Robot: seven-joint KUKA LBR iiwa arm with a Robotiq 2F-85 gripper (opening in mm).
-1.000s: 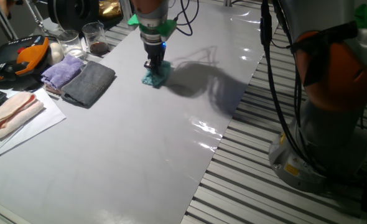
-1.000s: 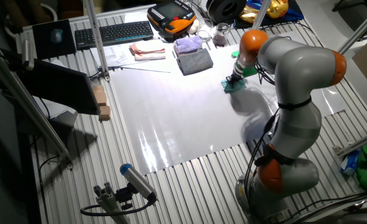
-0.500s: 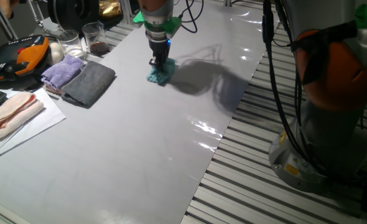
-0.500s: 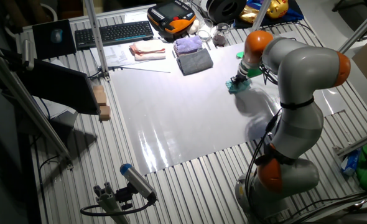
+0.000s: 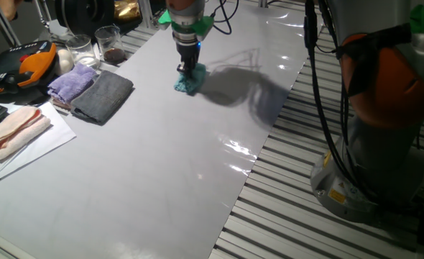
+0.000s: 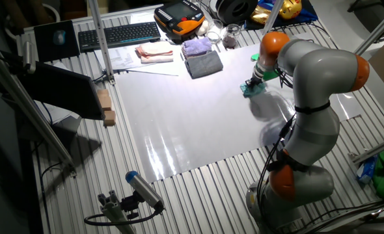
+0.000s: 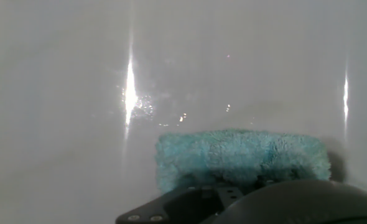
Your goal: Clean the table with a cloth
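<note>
We are pressing the cloth (image 5: pixel 187 81) flat against the table (image 5: pixel 162 158) in the upper middle of one fixed view, so its fluffy face is dragging on the glossy surface. The gripper (image 5: pixel 187 70) is moving sideways with it; its jaws appear to be pinching the teal terry, keeping it from slipping as we are wiping. The lilac cloth (image 5: pixel 73 81) and dark grey cloth (image 5: pixel 104 96) are lying together at upper left.
</note>
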